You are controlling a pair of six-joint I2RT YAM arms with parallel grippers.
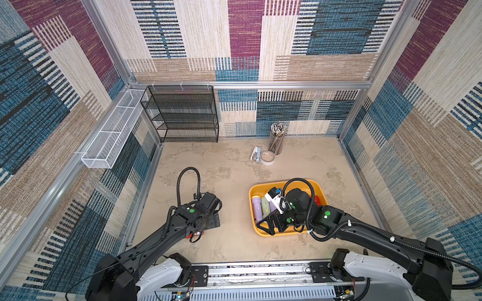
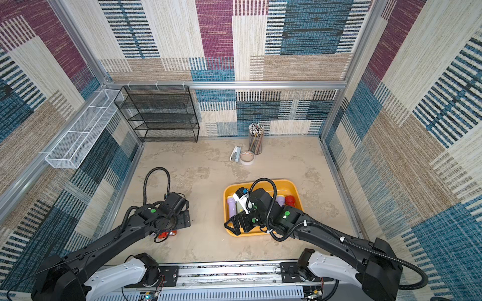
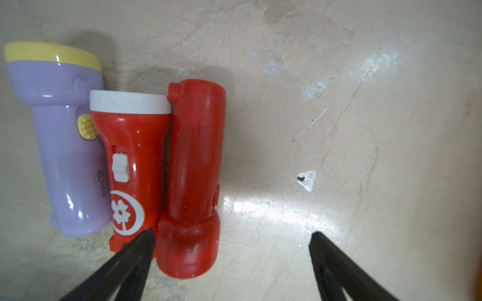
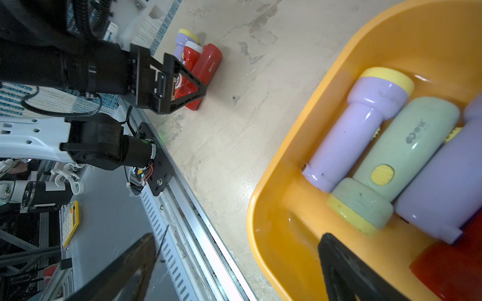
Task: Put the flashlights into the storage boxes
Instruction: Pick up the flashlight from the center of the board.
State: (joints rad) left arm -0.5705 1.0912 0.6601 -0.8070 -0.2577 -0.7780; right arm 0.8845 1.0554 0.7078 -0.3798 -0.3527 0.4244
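Three flashlights side by side, left gripper spread wide above

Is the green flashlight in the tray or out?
In: the pale green plastic flashlight lies on its side inside the yellow-orange plastic tray.

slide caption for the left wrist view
Open left hand near lilac flashlight, white-capped red flashlight and all-red flashlight side by side on table

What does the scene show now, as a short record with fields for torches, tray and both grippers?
On table: lilac plastic torch with yellow head, red plastic torch with white head, all-red plastic torch, side by side
In yellow-orange plastic tray: lilac torch, pale green torch, second lilac torch, red torch
Left gripper: open, above table torches, empty
Right gripper: open, over tray edge, empty
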